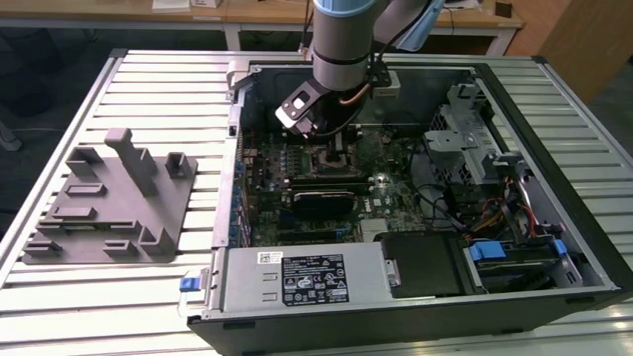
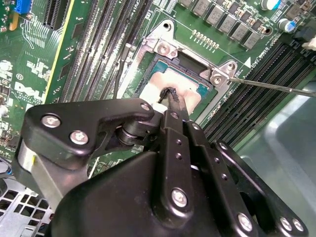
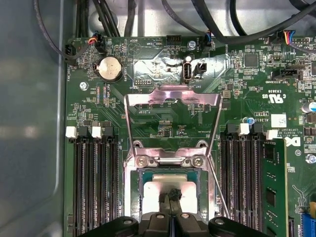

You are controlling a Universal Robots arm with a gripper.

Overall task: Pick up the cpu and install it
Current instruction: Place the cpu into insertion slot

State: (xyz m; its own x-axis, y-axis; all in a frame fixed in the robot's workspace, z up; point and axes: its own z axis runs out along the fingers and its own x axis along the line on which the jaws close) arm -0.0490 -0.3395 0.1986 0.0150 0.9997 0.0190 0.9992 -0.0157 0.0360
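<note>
In the exterior view the arm [image 1: 342, 44] reaches in from twelve o'clock and down into an open computer case [image 1: 583, 245] that lies on a slatted metal table [image 1: 148, 74]. A grey plate [image 1: 109, 215] with upright pegs sits on the table at nine o'clock from the case, apart from it. Inside the case, the power supply [image 1: 296, 278] lies at six o'clock and the drive cage [image 1: 470, 141] at about two o'clock, with the green circuit board [image 1: 296, 178] between them and the arm's end low over it. In the second wrist view the gripper [image 2: 171, 96] hangs right over the cpu [image 2: 185, 81], which lies flat in its socket [image 2: 217, 78] on the board, its pale shiny top bare around the tips. The fingers [image 2: 175, 116] are drawn together with only a thin seam between them, and nothing is seen clamped there; the tips are at the cpu's top, though whether they touch it cannot be told. In the first wrist view the gripper [image 3: 171, 193] and the cpu [image 3: 153, 190] show the same, the socket's metal flap [image 3: 173, 96] is swung up and open, and a thin lever [image 3: 219, 190] stands free beside it. Memory slots [image 3: 96, 182] flank the socket, a memory stick [image 3: 274, 187] fills one of them, and a coin battery [image 3: 110, 68] sits on the board beyond the flap.
</note>
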